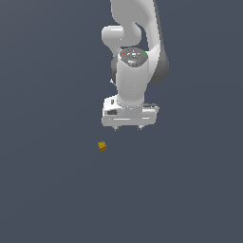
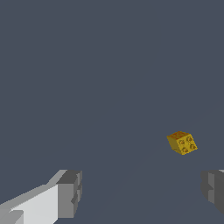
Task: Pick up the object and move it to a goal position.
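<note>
The gripper (image 2: 142, 192) is seen spread wide, holding nothing; one finger (image 2: 214, 188) is cut off at the frame edge, with the yellow-orange cube (image 2: 182, 143) lying apart.

In the exterior view my gripper (image 1: 128, 127) shows only two stubby tips under the hand; the arm (image 1: 137, 28) is cut off above. In the wrist view both my fingers (image 2: 70, 192) run off the picture's edge. The cube (image 1: 102, 146) is too small outside to read its marks.

Nothing is obstructing the small yellow-orange cube (image 1: 102, 146); bare grey surface (image 1: 47, 190) is surrounding it, with the white gripper (image 1: 127, 128) hanging apart.
</note>
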`<state>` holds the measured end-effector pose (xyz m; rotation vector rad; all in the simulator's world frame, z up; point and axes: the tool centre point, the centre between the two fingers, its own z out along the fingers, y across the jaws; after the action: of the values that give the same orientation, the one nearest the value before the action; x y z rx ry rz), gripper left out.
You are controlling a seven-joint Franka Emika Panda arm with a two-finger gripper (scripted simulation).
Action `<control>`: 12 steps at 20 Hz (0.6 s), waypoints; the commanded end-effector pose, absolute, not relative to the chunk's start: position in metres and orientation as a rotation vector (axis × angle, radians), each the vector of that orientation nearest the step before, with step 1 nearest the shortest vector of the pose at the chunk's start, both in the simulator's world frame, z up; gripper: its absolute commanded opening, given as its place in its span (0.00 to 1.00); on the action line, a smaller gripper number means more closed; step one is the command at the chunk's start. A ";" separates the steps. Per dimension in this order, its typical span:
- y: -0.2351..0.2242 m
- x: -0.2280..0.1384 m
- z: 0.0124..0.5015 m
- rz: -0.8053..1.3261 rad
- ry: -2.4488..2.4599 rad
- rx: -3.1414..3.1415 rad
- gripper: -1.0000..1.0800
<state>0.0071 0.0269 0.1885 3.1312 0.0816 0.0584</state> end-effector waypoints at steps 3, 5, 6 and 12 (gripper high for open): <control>0.026 0.007 0.189 0.059 0.082 3.131 0.96; 0.023 0.008 0.192 0.063 0.083 3.132 0.96; 0.021 0.009 0.194 0.066 0.083 3.133 0.96; 0.016 0.012 0.205 0.079 0.073 3.137 0.96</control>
<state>0.0114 0.0162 0.2031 3.1362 0.0749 0.0775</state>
